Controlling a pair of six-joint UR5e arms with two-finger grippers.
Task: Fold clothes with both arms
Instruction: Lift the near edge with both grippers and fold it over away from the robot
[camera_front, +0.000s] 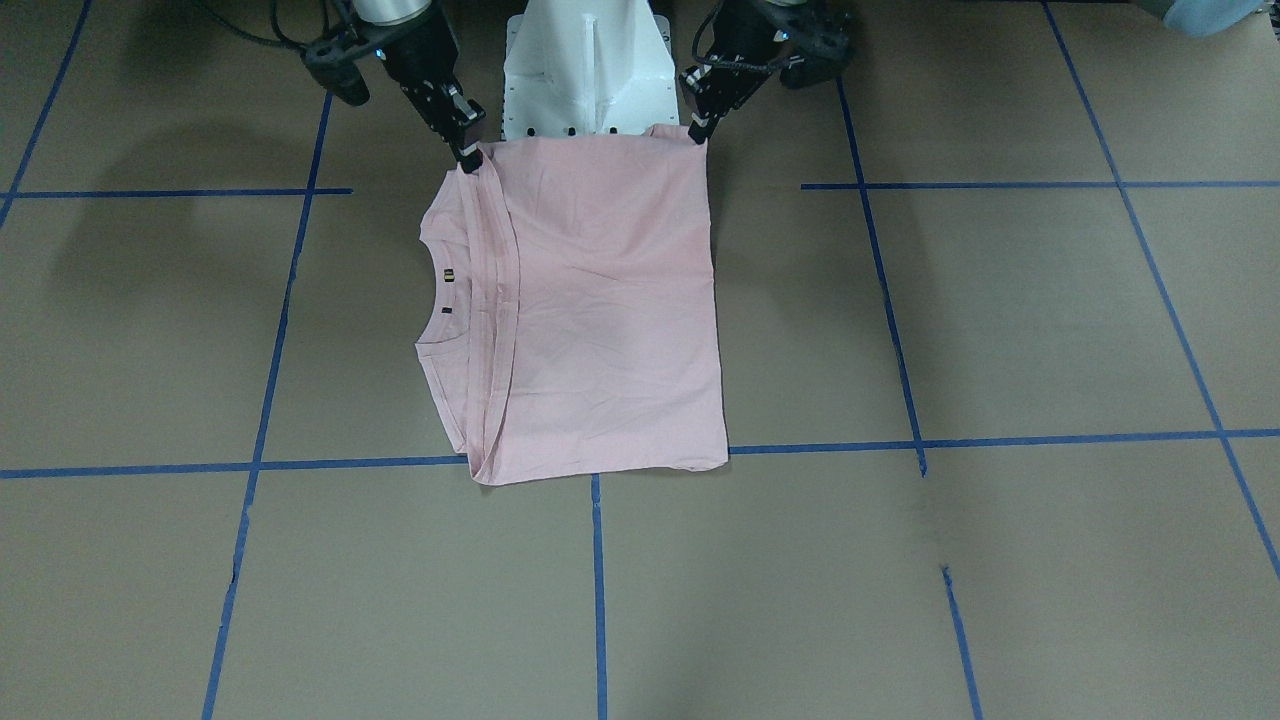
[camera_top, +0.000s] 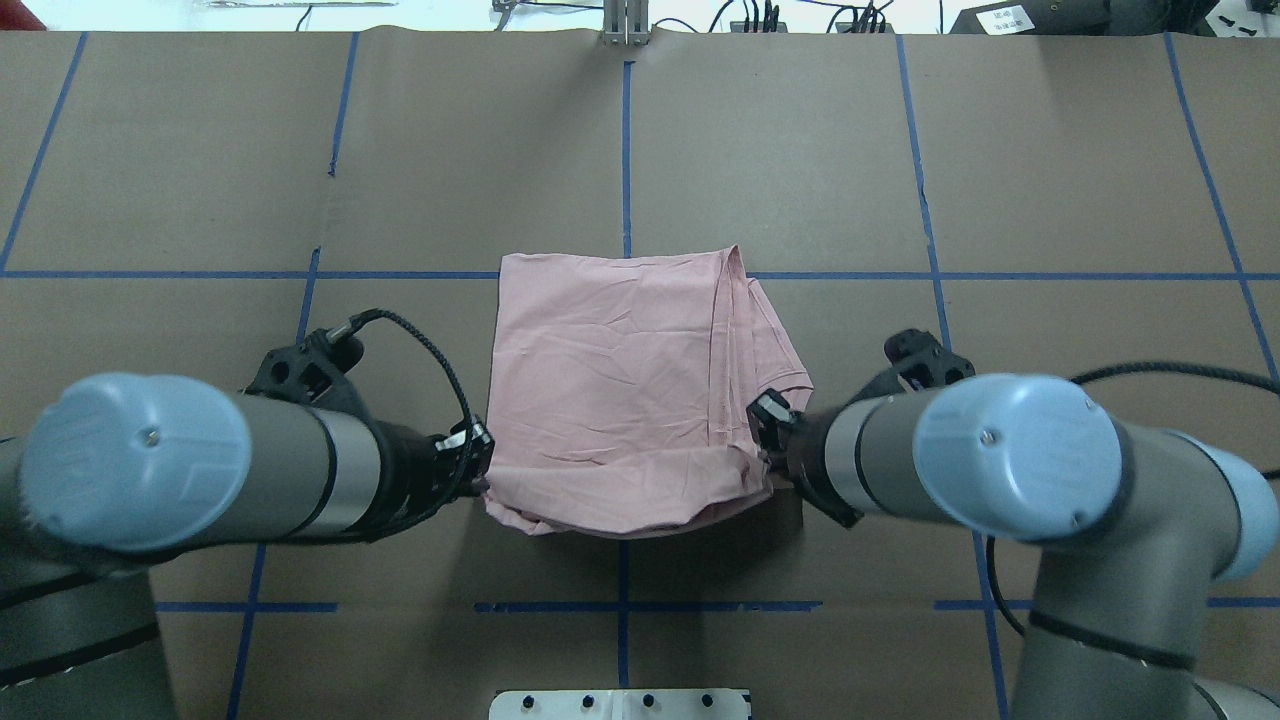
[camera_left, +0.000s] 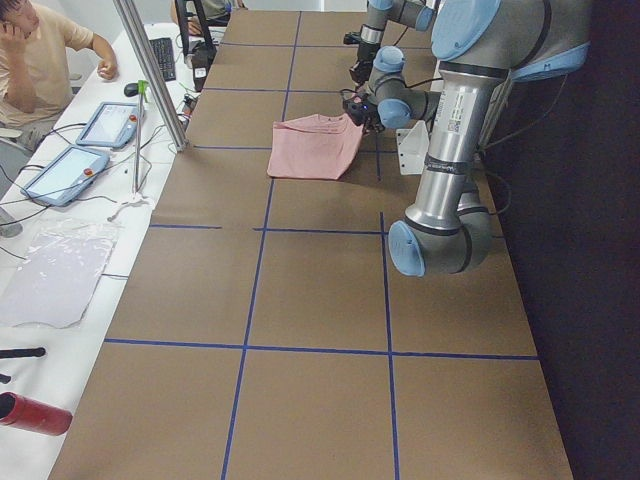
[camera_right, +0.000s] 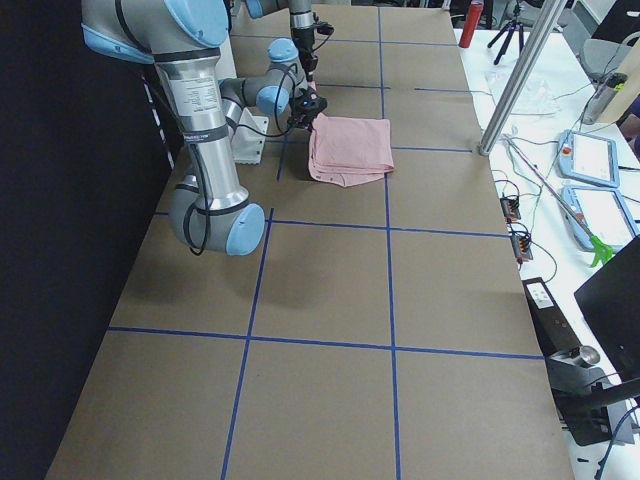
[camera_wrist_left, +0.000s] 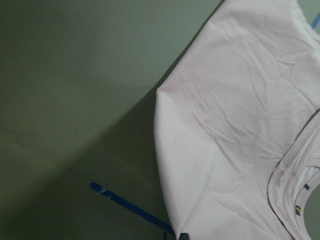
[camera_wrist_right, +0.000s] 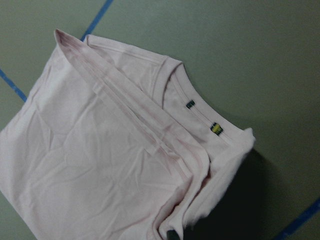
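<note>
The left end effector (camera_front: 699, 131) and the right end effector (camera_front: 467, 160) are each closed on one corner of the T-shirt (camera_front: 600, 320), pinching the edge nearest the robot and holding it raised off the desk (camera_front: 1000, 320). The rest of the garment lies flat on the desk, extending forward from both end effectors. The collar (camera_front: 440, 290) lies ahead of the right end effector. The step in hand appears to be carrying the held edge forward over the flat part. To do it well, move both end effectors at matched height and speed, hold the edge taut between them without stretching it, and lay it down square to the far edge before release. The desk has a brown covering marked with a blue tape grid (camera_front: 1000, 440). Opposite the end effectors, past the desk's far edge, a white worktop (camera_left: 60, 270) carries tablets (camera_left: 110, 123), and a person (camera_left: 40, 50) sits there.
</note>
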